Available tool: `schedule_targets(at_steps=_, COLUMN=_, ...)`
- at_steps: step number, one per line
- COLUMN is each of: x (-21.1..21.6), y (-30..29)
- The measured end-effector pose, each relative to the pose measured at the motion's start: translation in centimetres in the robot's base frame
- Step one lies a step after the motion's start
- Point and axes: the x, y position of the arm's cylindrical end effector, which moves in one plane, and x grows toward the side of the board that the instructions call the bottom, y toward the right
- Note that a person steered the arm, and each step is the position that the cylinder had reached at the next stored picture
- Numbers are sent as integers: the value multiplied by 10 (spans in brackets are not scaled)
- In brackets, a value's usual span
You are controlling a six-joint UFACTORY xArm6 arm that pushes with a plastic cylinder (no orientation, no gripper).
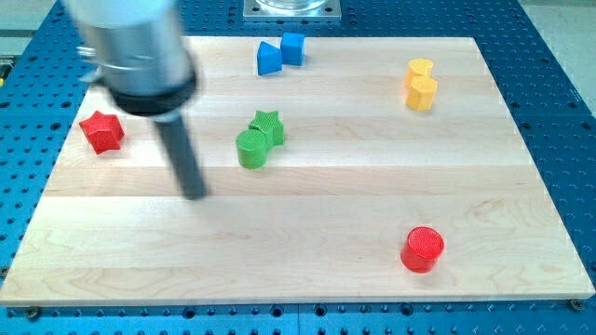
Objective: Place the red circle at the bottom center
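Note:
The red circle (423, 249) is a short red cylinder lying on the wooden board (307, 270) at the view's lower right. My tip (195, 194) is the lower end of a dark rod at the view's left centre, blurred. It stands far to the left of the red circle and slightly above it in the view, touching no block. The nearest blocks to the tip are the green circle (250, 149) and the green star (267, 127), up and to its right.
A red star (102, 131) lies at the left edge. Two blue blocks (279, 54) touch at the top centre. Two yellow blocks (421, 84) touch at the top right. A blue perforated table surrounds the board.

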Motion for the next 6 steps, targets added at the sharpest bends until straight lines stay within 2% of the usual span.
schedule_targets(at_steps=1, x=0, y=156)
schedule_targets(at_steps=2, x=16, y=288)
schedule_targets(at_steps=3, x=80, y=306)
schedule_targets(at_steps=4, x=91, y=251)
schedule_targets(at_steps=6, x=66, y=74)
